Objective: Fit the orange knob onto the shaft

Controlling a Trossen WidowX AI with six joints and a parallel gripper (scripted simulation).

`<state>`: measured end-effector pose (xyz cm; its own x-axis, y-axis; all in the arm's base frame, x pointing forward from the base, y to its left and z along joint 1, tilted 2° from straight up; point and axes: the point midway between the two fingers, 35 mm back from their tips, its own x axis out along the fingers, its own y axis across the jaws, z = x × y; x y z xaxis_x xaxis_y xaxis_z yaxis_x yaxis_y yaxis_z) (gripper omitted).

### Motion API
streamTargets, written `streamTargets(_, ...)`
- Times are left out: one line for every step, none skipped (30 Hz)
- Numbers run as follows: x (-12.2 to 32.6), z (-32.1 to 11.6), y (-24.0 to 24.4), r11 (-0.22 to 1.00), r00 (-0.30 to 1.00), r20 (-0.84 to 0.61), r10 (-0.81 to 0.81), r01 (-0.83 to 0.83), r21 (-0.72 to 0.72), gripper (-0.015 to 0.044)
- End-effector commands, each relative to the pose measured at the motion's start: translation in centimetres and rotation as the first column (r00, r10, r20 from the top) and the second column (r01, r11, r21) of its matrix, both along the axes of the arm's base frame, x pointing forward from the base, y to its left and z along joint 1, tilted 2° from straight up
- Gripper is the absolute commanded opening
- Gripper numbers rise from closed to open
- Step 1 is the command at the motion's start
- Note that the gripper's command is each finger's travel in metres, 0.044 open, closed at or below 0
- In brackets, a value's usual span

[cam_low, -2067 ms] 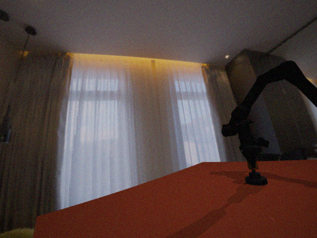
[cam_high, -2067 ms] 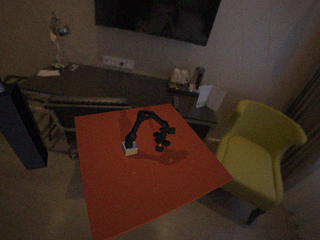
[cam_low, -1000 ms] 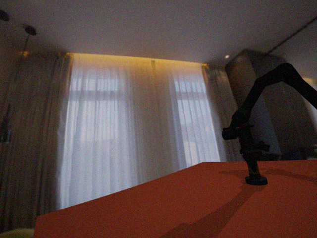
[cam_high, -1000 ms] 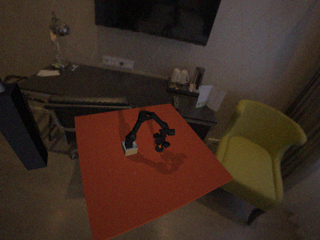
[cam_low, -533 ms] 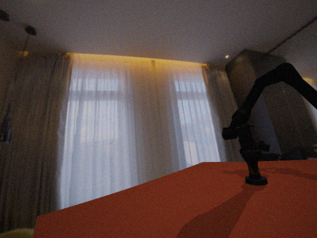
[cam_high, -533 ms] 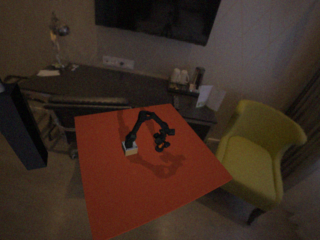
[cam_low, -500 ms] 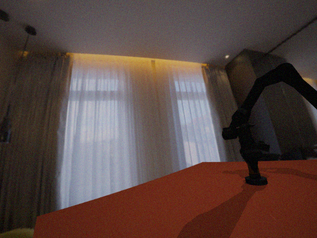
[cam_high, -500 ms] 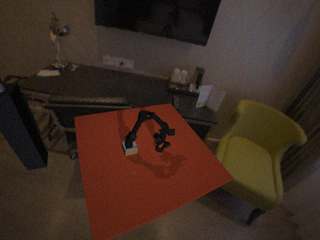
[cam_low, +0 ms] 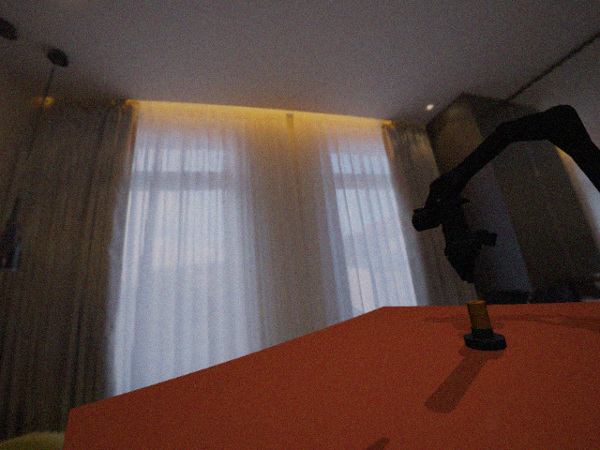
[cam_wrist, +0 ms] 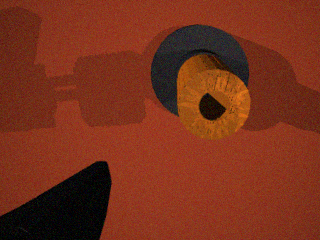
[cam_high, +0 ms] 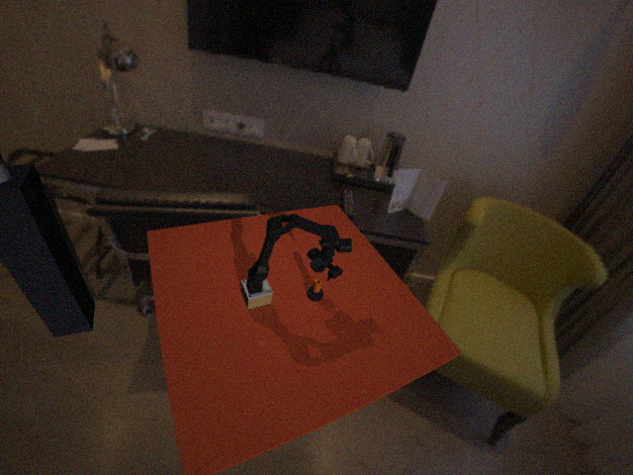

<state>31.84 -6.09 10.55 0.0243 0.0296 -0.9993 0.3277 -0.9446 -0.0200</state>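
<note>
The orange knob [cam_high: 317, 286] [cam_low: 479, 315] [cam_wrist: 235, 110] stands on the dark round pedestal [cam_high: 315, 296] [cam_low: 487, 342] [cam_wrist: 165, 70], around the hidden shaft. A short dark band shows between the knob's orange lower edge and the wide disc in the exterior view; I cannot tell if it is a collar or a gap. The wrist view shows a dark D-shaped hole in the knob's top. My gripper [cam_high: 325, 273] [cam_low: 468, 280] is open and empty, above the knob and clear of it. Only one black finger shows in the wrist view, at lower left.
The orange-red table top [cam_high: 229, 368] [cam_low: 291, 387] carries the arm's pale base block [cam_high: 259, 298]. The arm arches from that block over to the knob. Arm shadows lie around the pedestal. A yellow chair [cam_high: 496, 307] stands beyond the table's right edge, and a dark desk [cam_high: 204, 163] stands behind.
</note>
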Motion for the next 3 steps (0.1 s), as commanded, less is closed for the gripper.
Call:
streamTargets(-0.03,-0.21,-0.01,1.0,1.0,-0.014,0.004,-0.004,0.003,0.044)
streamTargets(-0.03,-0.21,-0.01,1.0,1.0,-0.014,0.004,-0.004,0.003,0.044)
streamTargets(-0.03,-0.21,-0.01,1.0,1.0,-0.014,0.004,-0.004,0.003,0.044)
